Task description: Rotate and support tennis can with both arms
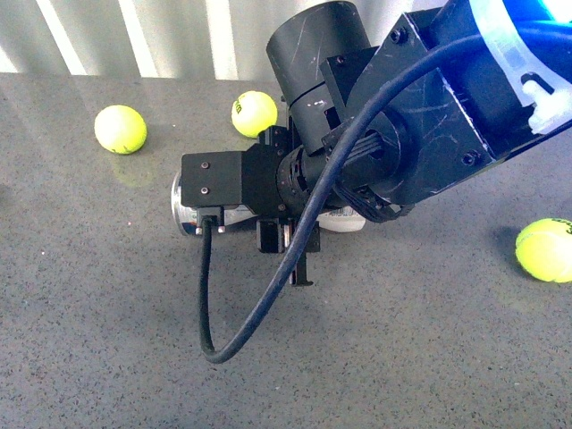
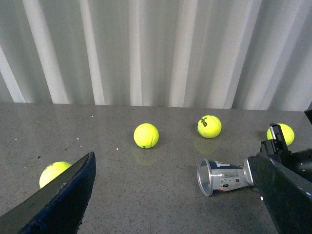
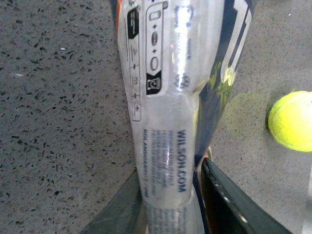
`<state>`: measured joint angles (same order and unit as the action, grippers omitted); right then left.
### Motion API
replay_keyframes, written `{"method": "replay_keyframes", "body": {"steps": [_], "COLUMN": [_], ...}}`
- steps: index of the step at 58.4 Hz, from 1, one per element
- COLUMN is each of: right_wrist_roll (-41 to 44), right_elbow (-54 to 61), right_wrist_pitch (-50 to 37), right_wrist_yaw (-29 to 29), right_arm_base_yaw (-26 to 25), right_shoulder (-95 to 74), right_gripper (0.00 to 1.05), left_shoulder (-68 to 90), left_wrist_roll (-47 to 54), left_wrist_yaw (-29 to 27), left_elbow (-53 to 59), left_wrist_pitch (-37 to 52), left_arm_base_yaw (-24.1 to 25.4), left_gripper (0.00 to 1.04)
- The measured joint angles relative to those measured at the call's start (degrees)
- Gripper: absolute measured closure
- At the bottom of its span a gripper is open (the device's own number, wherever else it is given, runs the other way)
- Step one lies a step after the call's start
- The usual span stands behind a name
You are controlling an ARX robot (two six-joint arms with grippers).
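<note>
The tennis can (image 1: pixel 192 219) lies on its side near the middle of the grey speckled tabletop (image 1: pixel 107 349). Its open silver rim is turned toward the robot's left and its pale end toward the right. The right arm (image 1: pixel 393 116) reaches down over it from the upper right, bulky and black with a round housing, and it hides most of the can's middle. A thick black cable (image 1: pixel 207 295) loops low from the arm and back up. The right pincer (image 3: pixel 170 175) is clamped on the tennis can. Seen from its own wrist camera, a finger (image 3: pixel 229 204) lies against each side of the clear, dented tube, with the printed label and the word WILSON running between them. The left pincer (image 2: pixel 171 161) hangs well apart from the can, its two dark fingers spread wide with nothing held between them. Yellow-green balls lie loose around. A far-left ball (image 1: pixel 121 129) and a middle ball (image 1: pixel 254 113) sit beyond the can toward the ribbed white wall (image 2: pixel 156 48), the middle ball close to the right arm's housing. A right-hand ball (image 1: pixel 545 250) lies well apart at the picture's edge. In the left wrist view a fourth ball (image 2: pixel 53 171) sits partly hidden behind one of the left pincer's fingers.
</note>
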<state>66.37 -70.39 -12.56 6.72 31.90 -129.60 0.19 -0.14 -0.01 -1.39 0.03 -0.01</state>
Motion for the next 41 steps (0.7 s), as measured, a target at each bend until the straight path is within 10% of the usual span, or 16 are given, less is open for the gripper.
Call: {"method": "replay_keyframes", "body": {"steps": [19,41], "right_wrist_roll": [-1.3,-3.9], "right_elbow": [1.5,6.3], "right_wrist_pitch": [-0.6,-1.0], "right_wrist_yaw": [0.3,1.5], "right_arm_base_yaw": [-0.8,-2.1], "right_shoulder": [1.5,8.1], "right_gripper": [0.06,0.07], "left_shoulder": [0.0,0.0], "left_wrist_roll": [0.0,0.0], "left_wrist_yaw": [0.0,0.0], "left_elbow": [0.0,0.0], "left_wrist_pitch": [0.0,0.0], "left_arm_base_yaw": [0.0,0.0], "left_gripper": [0.07,0.07]}}
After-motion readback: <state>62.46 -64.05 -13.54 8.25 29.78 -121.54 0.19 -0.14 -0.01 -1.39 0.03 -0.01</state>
